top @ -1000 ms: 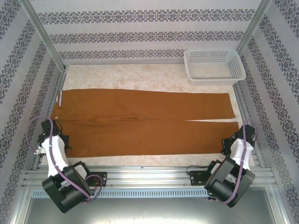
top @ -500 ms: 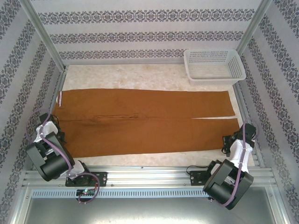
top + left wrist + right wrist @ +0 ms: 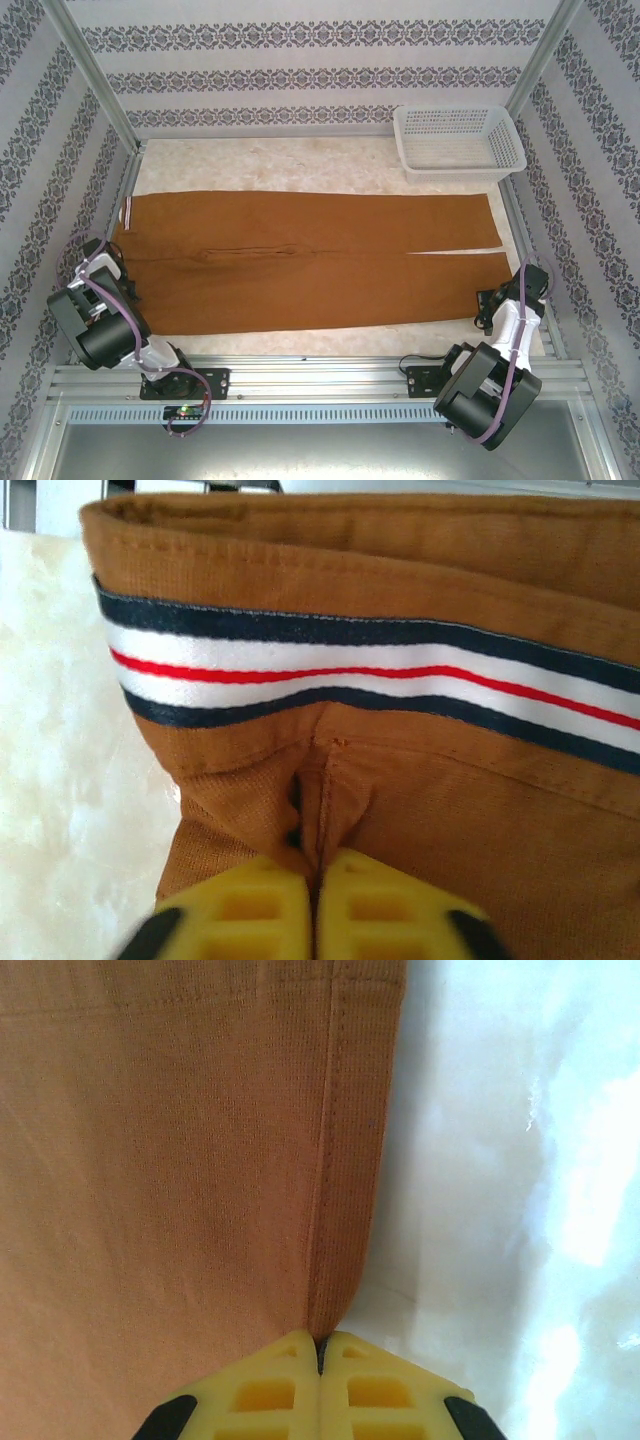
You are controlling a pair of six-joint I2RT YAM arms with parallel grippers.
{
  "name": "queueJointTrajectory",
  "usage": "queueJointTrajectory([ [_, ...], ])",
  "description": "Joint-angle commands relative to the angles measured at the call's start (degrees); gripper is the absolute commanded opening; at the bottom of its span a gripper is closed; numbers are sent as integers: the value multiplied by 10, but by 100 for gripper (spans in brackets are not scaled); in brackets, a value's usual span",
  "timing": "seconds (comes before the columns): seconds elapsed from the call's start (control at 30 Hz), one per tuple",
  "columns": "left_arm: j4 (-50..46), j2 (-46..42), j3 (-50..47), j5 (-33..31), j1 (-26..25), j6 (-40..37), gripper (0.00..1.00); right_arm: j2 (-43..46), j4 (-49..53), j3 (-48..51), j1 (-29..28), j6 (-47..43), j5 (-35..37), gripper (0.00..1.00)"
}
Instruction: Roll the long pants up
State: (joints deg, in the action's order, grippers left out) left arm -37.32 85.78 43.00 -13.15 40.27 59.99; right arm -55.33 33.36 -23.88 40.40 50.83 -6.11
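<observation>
The long pants (image 3: 300,265), where were they? asked one.

Spread flat across the tabletop (image 3: 300,165), said the other, waist to the left, both leg hems to the right, with a white basket (image 3: 458,140) standing apart beyond the far hem.

And the left end effector (image 3: 312,905)?

Pressed together on a pucker of cloth just below the navy, white and red waistband tape (image 3: 400,670).

The right end effector (image 3: 320,1355)?

Closed as well, pinching the stitched hem corner of the near leg, with bare tabletop beside it.
</observation>
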Motion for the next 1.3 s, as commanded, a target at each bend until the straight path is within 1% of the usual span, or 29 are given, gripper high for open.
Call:
queueJointTrajectory([
  [0.0,-11,9,-8,13,10,-11,0,4,-21,-2,6,-6,16,0],
  [0.2,-59,-54,25,19,10,-28,0,4,-17,-23,6,-4,0,0],
  [0.3,-87,-86,50,37,10,-26,0,4,-10,-53,6,1,-14,0],
  [0.43,-108,-125,86,76,10,-15,0,2,-12,-95,5,25,-22,0],
  [0.57,-109,-147,129,120,9,-28,0,-11,-39,-134,3,45,-47,0],
  [0.73,-81,-151,183,192,7,-6,0,-69,-71,-196,-1,68,-65,0],
  [0.8,-58,-147,201,210,5,12,0,-103,-76,-231,-7,70,-73,0],
  [0.93,-27,-112,248,213,-2,33,0,-180,-89,-316,-24,71,-80,0],
  [1.1,-5,-27,323,224,-16,18,0,-288,-66,-451,-67,49,-91,0],
  [1.27,12,53,383,230,-38,6,0,-382,-53,-545,-108,31,-80,0],
])
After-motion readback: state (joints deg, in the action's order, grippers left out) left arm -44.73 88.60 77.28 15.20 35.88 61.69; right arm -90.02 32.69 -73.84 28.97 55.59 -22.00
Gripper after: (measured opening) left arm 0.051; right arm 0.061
